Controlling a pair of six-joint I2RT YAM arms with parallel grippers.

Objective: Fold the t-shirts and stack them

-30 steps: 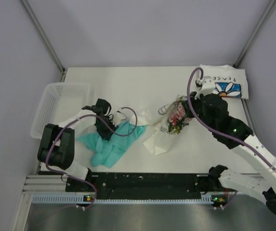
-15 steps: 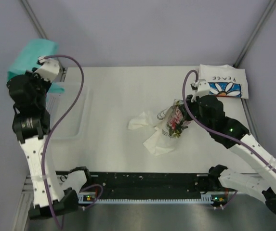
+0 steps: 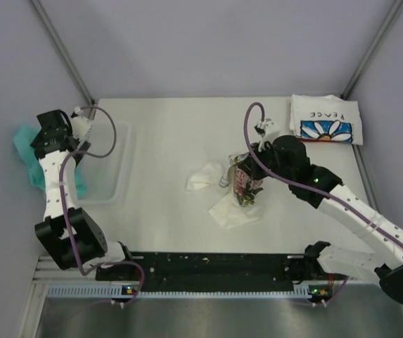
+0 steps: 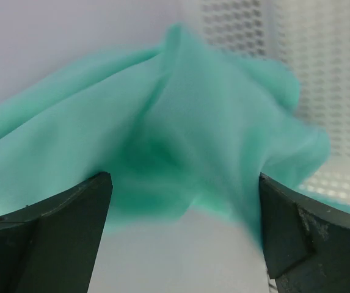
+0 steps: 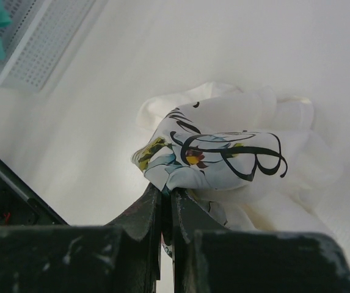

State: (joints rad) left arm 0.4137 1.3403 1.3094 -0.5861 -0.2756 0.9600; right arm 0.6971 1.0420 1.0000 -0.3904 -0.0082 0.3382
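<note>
The teal-green t-shirt [image 3: 24, 149] hangs crumpled past the table's left edge, left of the basket. My left gripper [image 3: 41, 143] is right beside it and stands open; in the left wrist view the blurred teal cloth [image 4: 181, 122] lies just beyond the fingertips [image 4: 89, 201], with nothing between them. My right gripper [image 3: 241, 164] is shut on a fold of the white flower-print t-shirt [image 5: 223, 152], whose bunched body [image 3: 233, 211] rests mid-table. The daisy "PEACE" t-shirt [image 3: 325, 120] lies folded flat at the back right.
The white mesh basket [image 3: 117, 165] sits at the table's left side under my left arm and shows again as the basket [image 5: 46, 36] in the right wrist view. Grey walls close in on the left, back and right. The arms' black base rail [image 3: 208, 264] runs along the near edge.
My left arm swung the teal t-shirt up off the table and out past the basket, then opened and let it go. My right gripper drew the flower-print shirt slightly left.
</note>
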